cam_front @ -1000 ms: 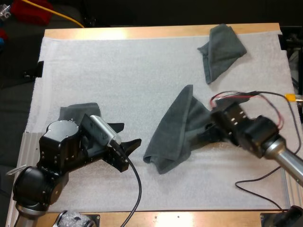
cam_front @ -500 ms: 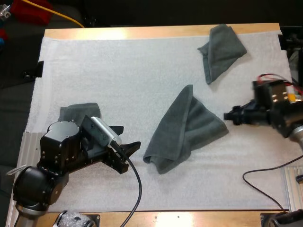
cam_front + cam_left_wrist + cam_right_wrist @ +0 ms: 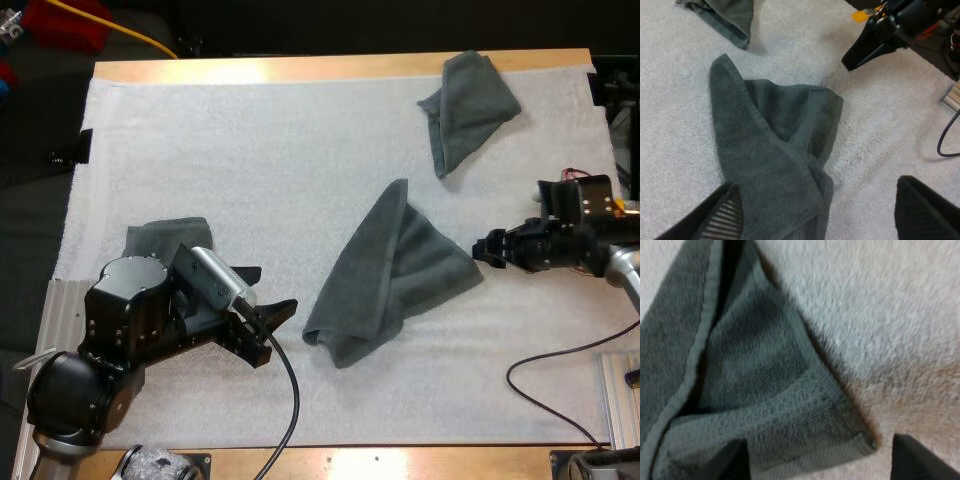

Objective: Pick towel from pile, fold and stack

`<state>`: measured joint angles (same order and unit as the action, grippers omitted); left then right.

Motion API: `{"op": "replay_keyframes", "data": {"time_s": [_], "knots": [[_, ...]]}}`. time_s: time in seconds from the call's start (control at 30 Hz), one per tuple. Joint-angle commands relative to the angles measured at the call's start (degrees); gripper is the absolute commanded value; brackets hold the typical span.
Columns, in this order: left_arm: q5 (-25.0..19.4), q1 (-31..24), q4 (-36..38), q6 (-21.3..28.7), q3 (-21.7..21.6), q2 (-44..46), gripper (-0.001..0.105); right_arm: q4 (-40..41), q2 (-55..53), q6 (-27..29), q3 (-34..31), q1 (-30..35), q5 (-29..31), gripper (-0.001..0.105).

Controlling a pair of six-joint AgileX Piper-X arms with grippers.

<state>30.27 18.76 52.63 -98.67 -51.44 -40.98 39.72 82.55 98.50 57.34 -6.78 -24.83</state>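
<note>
- Nearest the camera, the left gripper (image 3: 277, 290) hovers high over the white mat (image 3: 250, 150). Its two black fingers are spread apart and hold nothing, and they point toward the middle towel.
- Just behind the left arm lies a dark grey-green towel (image 3: 165, 235), flat on the mat and partly hidden by the arm. It may be a folded piece that starts the stack, but the arm covers too much of it to tell.
- At the centre of the mat lies the middle towel (image 3: 385, 270), a loose triangular heap with one flap doubled over itself. It is neither spread flat nor neatly folded, and neither gripper touches it.
- Just beside the middle towel's right corner sits the right gripper (image 3: 482, 250). Its fingers are parted, with the corner lying on the mat ahead of them and not pinched.
- At the far side, near the wooden table (image 3: 300, 68) edge, a crumpled towel (image 3: 472, 100) lies untouched.
- Judged progress: the task looks early. The middle towel has yet to be spread, folded and stacked, and the far towel would follow.
</note>
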Motion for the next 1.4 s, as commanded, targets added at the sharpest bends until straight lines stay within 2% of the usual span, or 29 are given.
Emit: {"op": "replay_keyframes", "data": {"time_s": [0.0,0.33,0.5,0.87,1.37], "knots": [[0.42,0.20,0.22,-0.42,-0.48,0.05,0.063,-1.05,1.33,0.52,0.04,0.27,-2.52,0.058],[0.42,0.20,0.22,-0.42,-0.48,0.05,0.063,-3.88,8.45,0.72,0.04,0.27,-5.17,0.058],[0.42,0.20,0.22,-0.42,-0.48,0.05,0.063,-4.34,10.99,2.77,0.04,0.27,-6.52,0.058],[0.42,0.20,0.22,-0.54,-0.48,0.05,0.063,-4.94,13.19,4.64,-0.09,0.27,-8.72,0.058],[0.42,0.20,0.22,-1.45,-0.48,0.05,0.063,-0.13,14.53,4.64,-0.30,0.27,-8.26,0.052]]}}
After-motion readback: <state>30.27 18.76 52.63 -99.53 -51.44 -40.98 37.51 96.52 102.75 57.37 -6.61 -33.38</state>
